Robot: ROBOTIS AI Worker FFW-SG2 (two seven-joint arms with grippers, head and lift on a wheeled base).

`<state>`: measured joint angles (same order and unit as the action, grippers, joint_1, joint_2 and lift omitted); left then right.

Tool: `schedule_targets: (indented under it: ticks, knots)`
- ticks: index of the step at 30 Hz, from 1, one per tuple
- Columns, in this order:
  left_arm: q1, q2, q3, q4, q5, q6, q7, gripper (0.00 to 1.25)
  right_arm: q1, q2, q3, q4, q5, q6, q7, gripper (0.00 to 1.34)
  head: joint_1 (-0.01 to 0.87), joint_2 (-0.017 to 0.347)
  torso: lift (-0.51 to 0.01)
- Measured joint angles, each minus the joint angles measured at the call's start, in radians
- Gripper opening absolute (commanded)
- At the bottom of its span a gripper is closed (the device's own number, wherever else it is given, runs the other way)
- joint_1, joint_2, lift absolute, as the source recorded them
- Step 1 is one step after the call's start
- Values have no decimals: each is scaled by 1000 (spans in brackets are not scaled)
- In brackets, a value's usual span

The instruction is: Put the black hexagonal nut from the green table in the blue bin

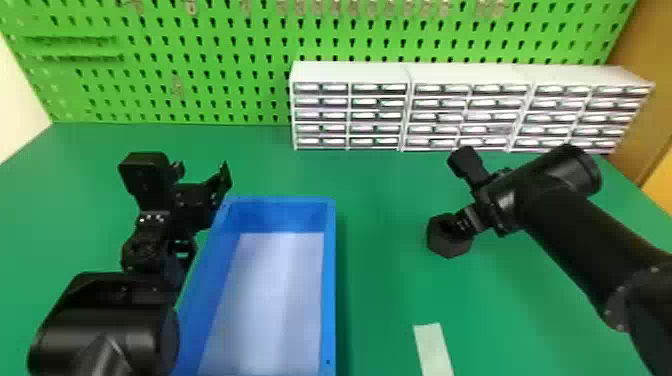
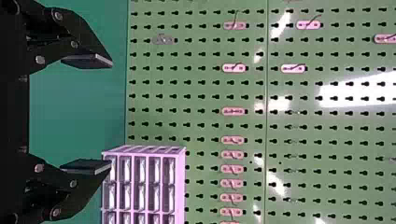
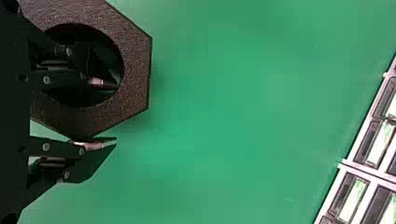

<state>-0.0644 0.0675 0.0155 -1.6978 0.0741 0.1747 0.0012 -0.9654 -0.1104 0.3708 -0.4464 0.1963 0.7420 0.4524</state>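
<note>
The nearer right gripper (image 3: pixel 116 113), fingers spread, is straddling one wall of the black hexagonal nut (image 1: pixel 449 250) on the green table (image 1: pixel 390 280); from the nut, the blue bin (image 1: pixel 329 260) is lying toward nine o'clock.

And here's the right gripper (image 1: pixel 457 228), fingers apart, straddling the wall of the black hexagonal nut (image 3: pixel 135 70)! One finger is down in the big round hole, the other is outside, right by the nut's outer edge; whether either one presses on it, can't tell from here. The nut's face looks grainy, dark brown to black, with a soft shadow alongside on the green table (image 3: pixel 233 116). Well apart from all that, across open green, stand white-framed drawer units (image 3: pixel 369 172), little dark drawers in rows, pale patches on their fronts.
</note>
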Motion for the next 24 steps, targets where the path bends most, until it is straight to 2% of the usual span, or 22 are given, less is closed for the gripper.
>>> schedule_targets:
  ticks: [2,15,20,24]
  knots:
    - [0,0,1,0,0,0,0,762,0,0,5,0,0,0,0,370,686,51,-96]
    - [2,0,2,0,1,0,0,762,0,2,17,-15,2,16,2,370,686,51,-96]
    - [5,0,4,0,1,-1,0,762,0,1,20,-53,13,55,5,367,686,51,-96]
    - [8,0,6,0,2,-1,-1,762,2,-4,16,-114,50,105,38,362,686,51,-96]
